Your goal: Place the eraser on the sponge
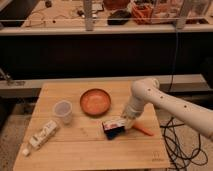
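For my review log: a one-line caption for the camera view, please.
Gripper at the eraser, which it holds in the air, between an orange plate and a carrot on the wooden table.

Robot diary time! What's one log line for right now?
gripper: low over table, at eraser | eraser: held in the air | carrot: right of them
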### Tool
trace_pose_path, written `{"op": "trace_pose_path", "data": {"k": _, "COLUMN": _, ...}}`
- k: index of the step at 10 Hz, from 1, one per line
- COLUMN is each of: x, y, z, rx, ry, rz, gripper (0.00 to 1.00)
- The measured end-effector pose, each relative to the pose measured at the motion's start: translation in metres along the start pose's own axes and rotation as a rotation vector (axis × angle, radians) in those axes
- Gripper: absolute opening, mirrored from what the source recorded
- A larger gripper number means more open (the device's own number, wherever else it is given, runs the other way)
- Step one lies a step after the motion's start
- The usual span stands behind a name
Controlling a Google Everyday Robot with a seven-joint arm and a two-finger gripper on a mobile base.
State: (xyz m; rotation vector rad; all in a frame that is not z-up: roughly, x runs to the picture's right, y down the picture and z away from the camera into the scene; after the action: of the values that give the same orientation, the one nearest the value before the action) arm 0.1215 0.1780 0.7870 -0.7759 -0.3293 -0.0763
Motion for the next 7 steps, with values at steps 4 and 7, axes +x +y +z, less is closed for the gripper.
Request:
{"op": "trace_pose_path", "data": {"k": 4, "x": -0.0042, "y": 0.0033, "z": 0.0031, "rx": -0.026, "ry": 0.004, "rz": -0.027, "gripper": 0.35}}
{"op": "trace_pose_path", "data": {"k": 7, "x": -0.0054, "y": 0.0090, "z": 0.0031, "rx": -0.041, "ry": 0.008, "rz": -0.038, "gripper": 0.67}}
